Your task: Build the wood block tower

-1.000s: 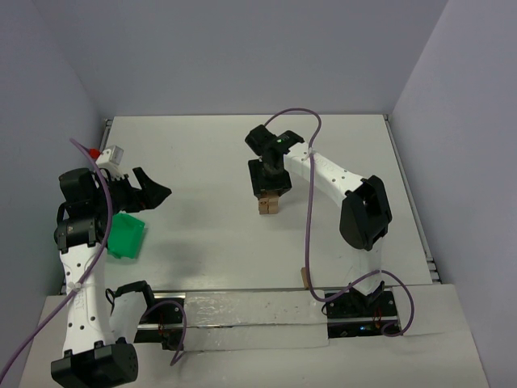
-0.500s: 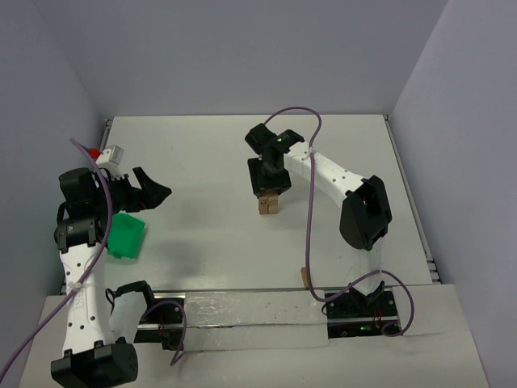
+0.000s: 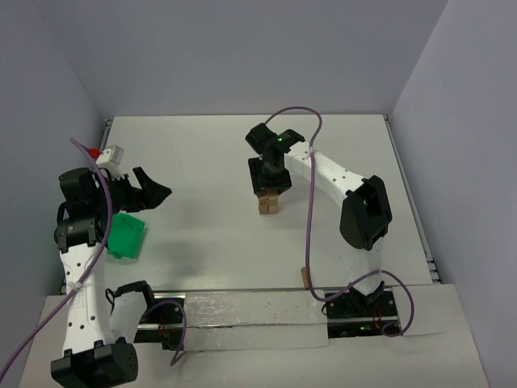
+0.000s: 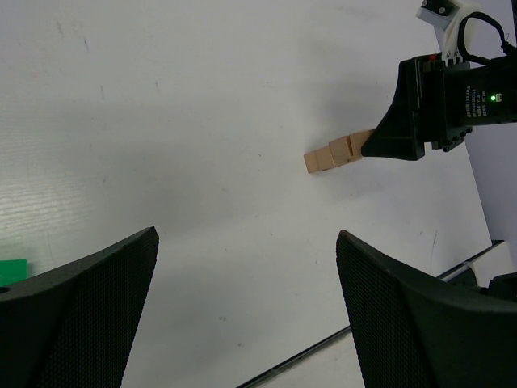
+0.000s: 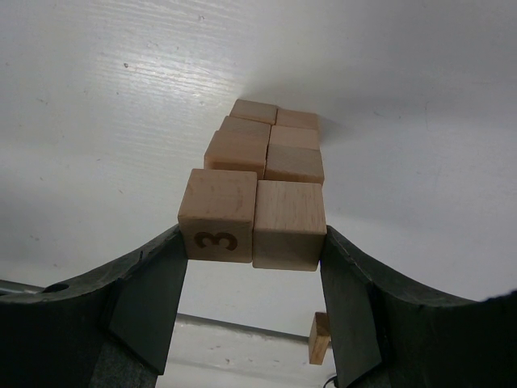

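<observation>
At mid-table, the right gripper (image 5: 254, 242) pinched a side-by-side pair of light-tan wooden cubes (image 5: 252, 217) squarely above the two-wide stacked-cube tower (image 5: 268, 149); the left gripper (image 4: 246, 236) hung spread wide, well apart.

A green plastic tray (image 3: 131, 232) sits near the white table's (image 3: 202, 162) left edge.

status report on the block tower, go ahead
right fingers shut on top pair of blocks, over the tower. left fingers open, empty, near green tray. one stray block at near table edge; nothing in the way.
</observation>
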